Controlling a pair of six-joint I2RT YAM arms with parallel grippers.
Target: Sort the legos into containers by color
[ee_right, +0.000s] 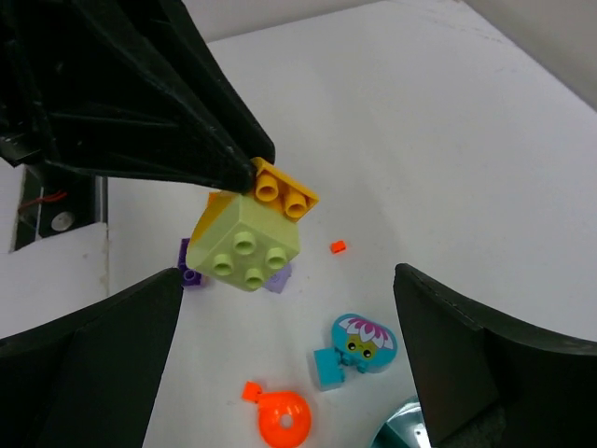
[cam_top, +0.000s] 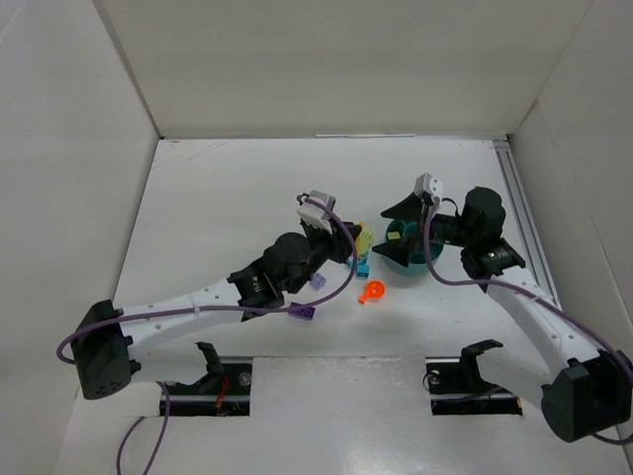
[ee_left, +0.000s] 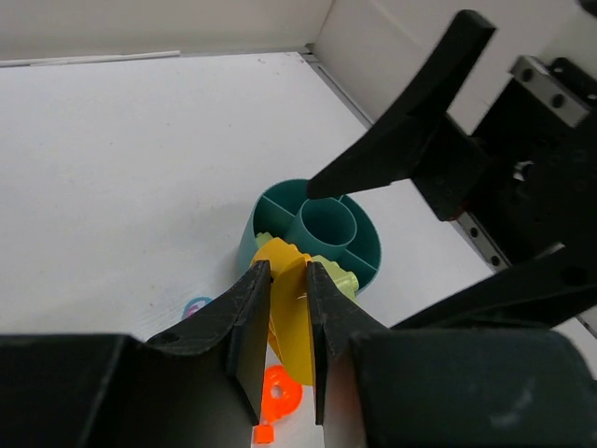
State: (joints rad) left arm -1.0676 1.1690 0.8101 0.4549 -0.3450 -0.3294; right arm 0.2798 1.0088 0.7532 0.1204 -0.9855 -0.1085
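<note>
1. Table (cam_top: 218,198): white, with white walls on three sides.
2. Left arm (cam_top: 198,302): reaches in to mid-table. Right arm (cam_top: 534,317): bends in toward the bowl.
3. Bowl (ee_left: 250,241): teal and round, with a centre cup and curved dividers. It sits right of centre. Top view shows little of the inside; left wrist view shows the compartments.
4. Right gripper (cam_top: 404,228): jaws wide apart, nothing between them, over the bowl.
5. Left gripper (ee_left: 286,271): jaws narrow, clamped on a yellow brick (ee_left: 291,322). A light green brick (ee_right: 244,247) is stuck to it. The pair hangs just left of the bowl. Right wrist view shows the studs of both; left wrist view shows the yellow brick edge-on.
6. Cyan piece (ee_right: 359,345): lies on the table near the bowl. Its printed flower and eyes are legible in right wrist view only.
7. Orange ring piece (ee_right: 283,417): on the table, beside the cyan piece.
8. Purple brick (ee_right: 191,275) and lavender brick (ee_right: 280,277): on the table under the left arm.
9. Red-orange bit (ee_right: 338,246): tiny, lying apart from the others.
</note>
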